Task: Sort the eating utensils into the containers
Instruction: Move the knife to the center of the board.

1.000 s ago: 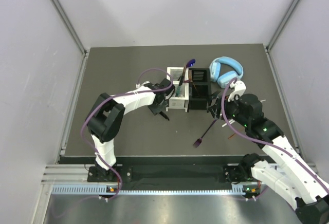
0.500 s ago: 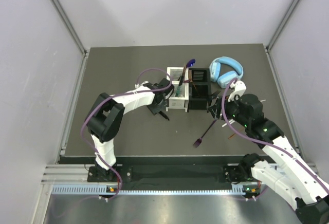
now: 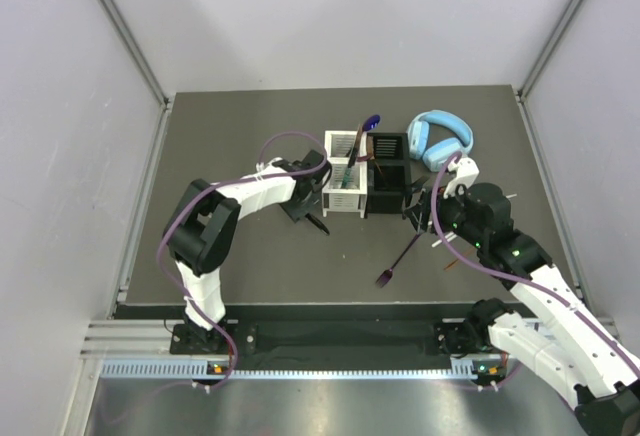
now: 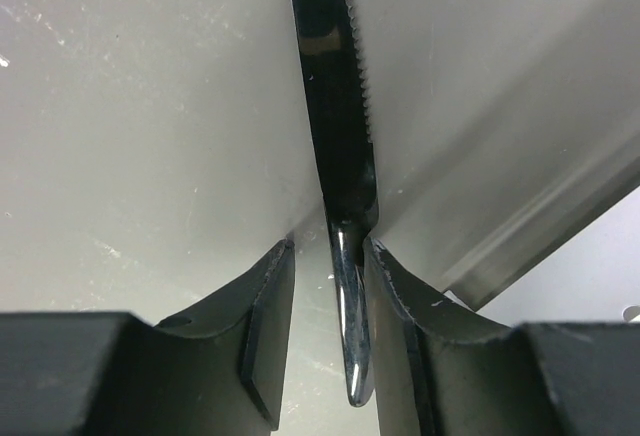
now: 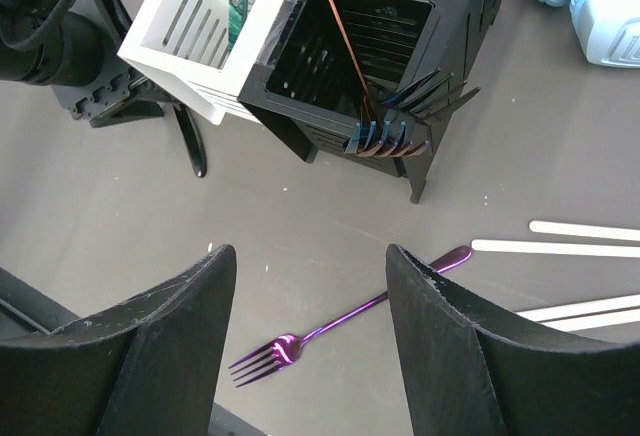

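Left gripper (image 4: 328, 251) is bracketing the knife (image 4: 335, 106) narrowly, one finger touching and a gap beside the other; we cannot tell if it is gripping. Over the last second it is edging left, away from the white caddy (image 3: 343, 206). We are judging the knife still unsorted.

Light-blue headphones (image 3: 419, 139) lie on the dark grey table (image 3: 240, 136), toward its far right side.
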`<state>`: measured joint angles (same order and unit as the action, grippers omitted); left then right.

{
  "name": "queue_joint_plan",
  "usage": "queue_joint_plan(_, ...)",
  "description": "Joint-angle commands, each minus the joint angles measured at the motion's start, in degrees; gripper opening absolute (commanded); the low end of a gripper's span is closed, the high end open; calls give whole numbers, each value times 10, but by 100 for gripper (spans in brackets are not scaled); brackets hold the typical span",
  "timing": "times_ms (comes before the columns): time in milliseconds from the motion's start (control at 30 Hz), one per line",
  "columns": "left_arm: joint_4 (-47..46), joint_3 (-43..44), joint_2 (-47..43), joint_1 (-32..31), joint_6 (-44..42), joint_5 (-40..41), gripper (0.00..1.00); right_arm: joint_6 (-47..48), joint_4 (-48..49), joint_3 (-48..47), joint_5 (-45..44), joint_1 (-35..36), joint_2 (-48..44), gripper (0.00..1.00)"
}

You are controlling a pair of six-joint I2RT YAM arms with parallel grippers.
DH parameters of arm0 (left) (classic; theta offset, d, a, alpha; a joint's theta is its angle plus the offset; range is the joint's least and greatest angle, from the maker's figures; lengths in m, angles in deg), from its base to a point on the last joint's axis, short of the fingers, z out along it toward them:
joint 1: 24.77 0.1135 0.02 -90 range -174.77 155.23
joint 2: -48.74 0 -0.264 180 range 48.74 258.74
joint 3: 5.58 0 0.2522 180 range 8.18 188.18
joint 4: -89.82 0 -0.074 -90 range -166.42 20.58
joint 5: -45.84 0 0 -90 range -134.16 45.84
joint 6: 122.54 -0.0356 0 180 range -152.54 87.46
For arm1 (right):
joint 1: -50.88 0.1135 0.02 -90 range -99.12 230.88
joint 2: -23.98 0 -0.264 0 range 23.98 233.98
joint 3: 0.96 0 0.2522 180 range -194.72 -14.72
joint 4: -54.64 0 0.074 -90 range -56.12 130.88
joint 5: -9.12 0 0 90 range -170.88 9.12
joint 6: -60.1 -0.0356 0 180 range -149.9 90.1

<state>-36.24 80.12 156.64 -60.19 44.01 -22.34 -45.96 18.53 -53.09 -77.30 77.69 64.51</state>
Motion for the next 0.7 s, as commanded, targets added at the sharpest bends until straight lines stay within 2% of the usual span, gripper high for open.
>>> queue_joint_plan(0,-25,-5,20,5,-13,-13,39,5,13,-7,-1,-8,-9,62)
queue_joint_plan(267,2,22,69,6,-27,-35,37,3,12,-7,-6,-9,-11,62)
queue_joint_plan(433,-8,-10,63,7,-22,-65,38,5,10,-7,-8,-11,-16,62)
queue_joint_plan(667,23,-30,69,7,-16,-86,39,5,7,-8,-9,-12,-20,62)
